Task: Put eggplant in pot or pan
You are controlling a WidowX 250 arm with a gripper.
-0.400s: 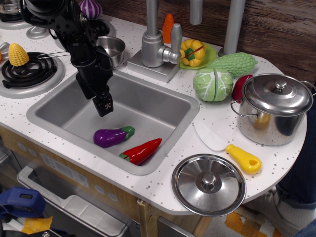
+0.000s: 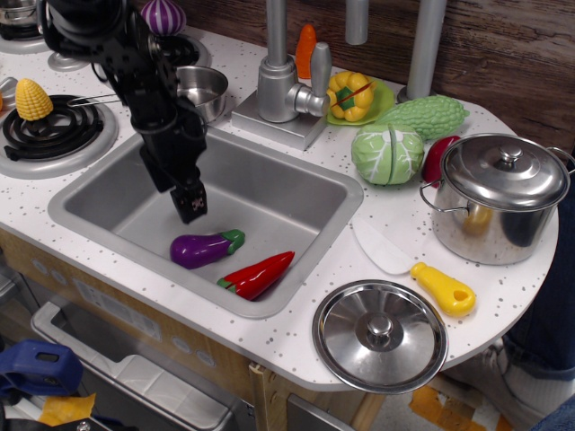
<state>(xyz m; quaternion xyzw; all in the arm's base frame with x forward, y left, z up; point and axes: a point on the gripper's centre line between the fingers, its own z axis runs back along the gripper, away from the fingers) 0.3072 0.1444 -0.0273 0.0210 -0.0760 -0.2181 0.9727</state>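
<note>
The purple eggplant point(image 2: 203, 249) with a green stem cap lies on the floor of the grey sink point(image 2: 296, 193), next to a red toy pepper point(image 2: 257, 274). My black gripper point(image 2: 190, 206) points down into the sink, just above and slightly left of the eggplant, not touching it. Its fingers show as one dark block, so I cannot tell whether they are apart. The small shiny steel pan point(image 2: 203, 90) sits on the counter behind the sink, partly hidden by my arm, with its thin handle pointing left.
A tall steel pot with a lid point(image 2: 496, 197) stands at the right. A loose steel lid point(image 2: 380, 335) and a yellow-handled knife point(image 2: 422, 269) lie at the front right. The faucet point(image 2: 280, 85), cabbage point(image 2: 387, 153), corn point(image 2: 32, 99) on a burner and an onion point(image 2: 163, 15) are behind.
My gripper has lowered a little further into the sink toward the eggplant. Nothing else has moved.
</note>
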